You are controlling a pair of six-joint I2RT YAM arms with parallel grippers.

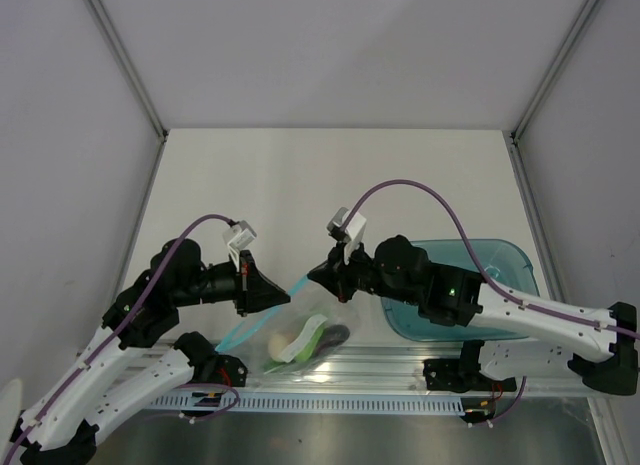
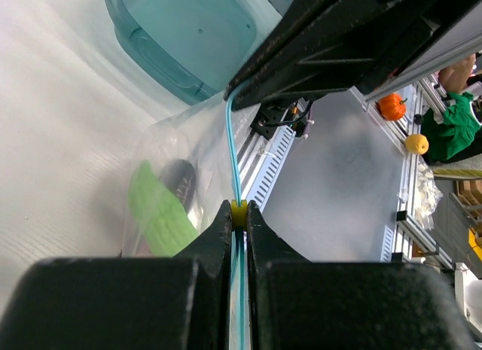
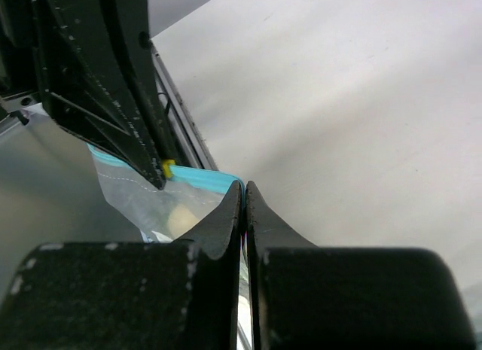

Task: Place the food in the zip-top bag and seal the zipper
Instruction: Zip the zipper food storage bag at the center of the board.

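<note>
The clear zip-top bag [image 1: 300,330] hangs between my two grippers near the table's front edge. Inside it I see a cream egg [image 1: 279,337], a light green cucumber [image 1: 306,341] and a dark eggplant [image 1: 336,335]. My left gripper [image 1: 288,297] is shut on the light blue zipper [image 2: 233,139] at its yellow slider [image 2: 239,211]. My right gripper [image 1: 313,276] is shut on the zipper's end corner [image 3: 226,183]. The left wrist view shows the cucumber [image 2: 160,212] and eggplant [image 2: 181,186] through the plastic. The right wrist view shows the slider [image 3: 168,168] a short way from my right jaws.
A translucent teal tray [image 1: 512,257] stands at the right under my right arm; it also shows in the left wrist view [image 2: 151,56]. An aluminium rail [image 1: 400,363] runs along the front edge below the bag. White walls enclose the table.
</note>
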